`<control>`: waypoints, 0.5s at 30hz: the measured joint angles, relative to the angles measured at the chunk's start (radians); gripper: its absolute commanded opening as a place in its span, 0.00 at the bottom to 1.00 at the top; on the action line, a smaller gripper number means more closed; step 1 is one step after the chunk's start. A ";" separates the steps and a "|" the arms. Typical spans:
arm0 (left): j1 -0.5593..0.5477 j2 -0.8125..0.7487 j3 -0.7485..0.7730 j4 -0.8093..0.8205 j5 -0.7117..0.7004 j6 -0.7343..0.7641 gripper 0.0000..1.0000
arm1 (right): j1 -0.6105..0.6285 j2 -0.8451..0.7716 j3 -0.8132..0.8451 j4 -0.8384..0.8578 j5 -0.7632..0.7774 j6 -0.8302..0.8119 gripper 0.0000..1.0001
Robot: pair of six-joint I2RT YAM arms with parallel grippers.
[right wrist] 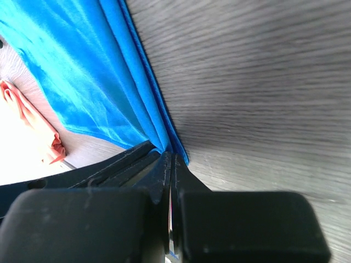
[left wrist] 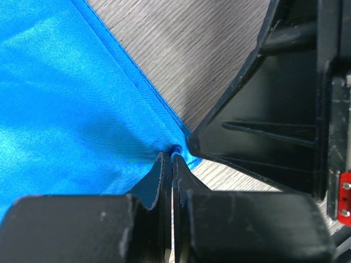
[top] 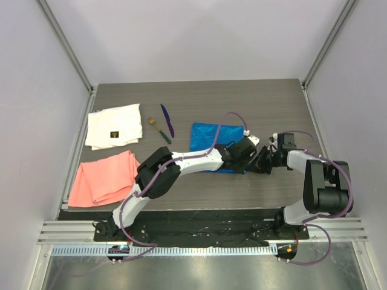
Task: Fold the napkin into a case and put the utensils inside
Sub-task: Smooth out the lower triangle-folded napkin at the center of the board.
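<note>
We see even, diffuse light from overhead; the table [top: 199, 96] carries only soft shadows. In the wrist views the napkin [left wrist: 66, 98] shows satiny glare, the left gripper [left wrist: 171, 157] near the lens is blurred, and the right wrist view blows out white at 8 o'clock.

grey table [top: 242, 96]: napkin [top: 208, 136], utensils [top: 167, 121], white cloth [top: 112, 124], pink cloth [top: 103, 178]

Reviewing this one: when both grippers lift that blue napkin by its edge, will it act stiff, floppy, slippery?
Probably floppy: the napkin puckers where the left gripper pinches it. Likely thin and light: its layered edge lies flat by the right gripper. Its glossy sheen suggests it may slip from a pinch.
</note>
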 measured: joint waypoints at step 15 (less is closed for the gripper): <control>0.008 -0.017 0.000 -0.005 0.052 -0.022 0.00 | 0.008 0.021 -0.035 0.077 -0.014 0.023 0.01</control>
